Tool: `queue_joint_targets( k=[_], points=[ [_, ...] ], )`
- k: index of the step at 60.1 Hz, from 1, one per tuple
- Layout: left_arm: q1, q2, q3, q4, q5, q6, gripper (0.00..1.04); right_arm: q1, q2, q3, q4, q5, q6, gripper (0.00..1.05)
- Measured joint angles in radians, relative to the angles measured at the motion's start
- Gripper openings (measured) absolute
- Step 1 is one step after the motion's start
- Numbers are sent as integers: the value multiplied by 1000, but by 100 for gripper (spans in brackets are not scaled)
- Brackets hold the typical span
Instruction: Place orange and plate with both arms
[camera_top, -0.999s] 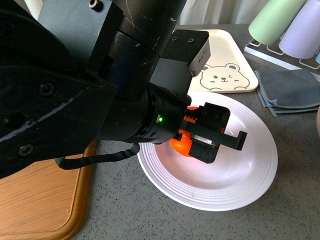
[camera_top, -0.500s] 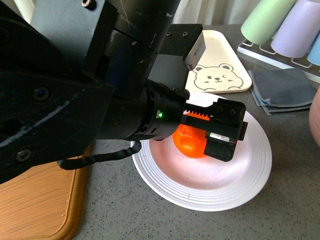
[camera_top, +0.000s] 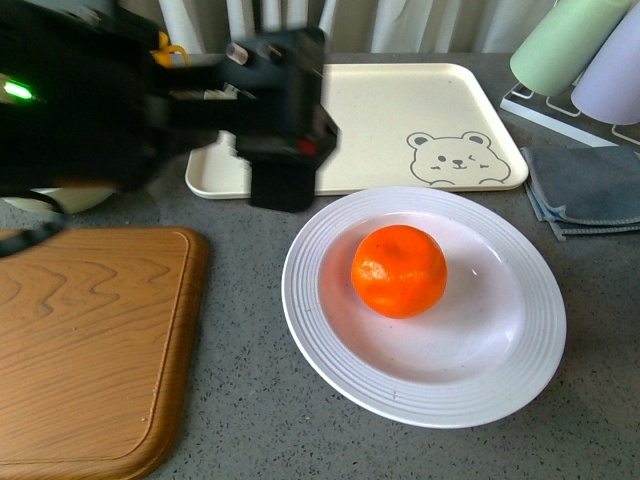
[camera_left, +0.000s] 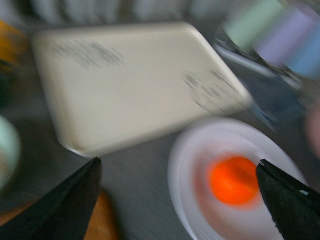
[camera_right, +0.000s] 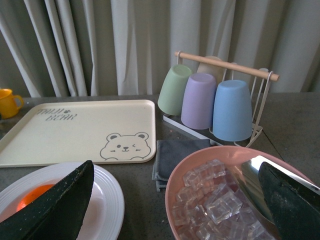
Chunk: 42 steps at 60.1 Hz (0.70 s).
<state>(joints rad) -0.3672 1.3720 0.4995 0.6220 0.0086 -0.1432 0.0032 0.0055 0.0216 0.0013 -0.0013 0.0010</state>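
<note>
Orange (camera_top: 399, 270): bright orange, glossy. Plate (camera_top: 540, 320): white, ringed ridges on rim. Tray (camera_top: 380, 110): cream, dark bear-face outline. Board (camera_top: 90, 340): brown wood grain. Cloth (camera_top: 590, 185): grey-blue. Tabletop (camera_top: 240, 400): dark grey, speckled. Cups: pale green (camera_right: 175, 90), lilac (camera_right: 199, 100), blue (camera_right: 232, 110). Bowl (camera_right: 177, 172): pink.

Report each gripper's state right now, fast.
Left gripper: open, holding nothing; the orange sits on the plate, apart from it.
Right gripper: open, holding nothing.
</note>
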Motion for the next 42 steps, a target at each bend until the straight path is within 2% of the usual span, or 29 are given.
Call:
queue_joint_targets(
  k=[5,7,14,28,42],
  points=[
    [66,-50,-140,257,-226,72,70,0,0,0,0,2,0,96],
    [92,-72,-175,309,-256,86,65,0,0,0,0,2,0,96],
    [141,-173,-261,338,-227,115,44,0,0,0,0,0,0,96],
    [211,-335,-364,268,-154,129,3,0,0,0,0,1,0,96],
    [264,-439,-455,245,-109,132,2,0,0,0,0,1,0,96]
  ],
)
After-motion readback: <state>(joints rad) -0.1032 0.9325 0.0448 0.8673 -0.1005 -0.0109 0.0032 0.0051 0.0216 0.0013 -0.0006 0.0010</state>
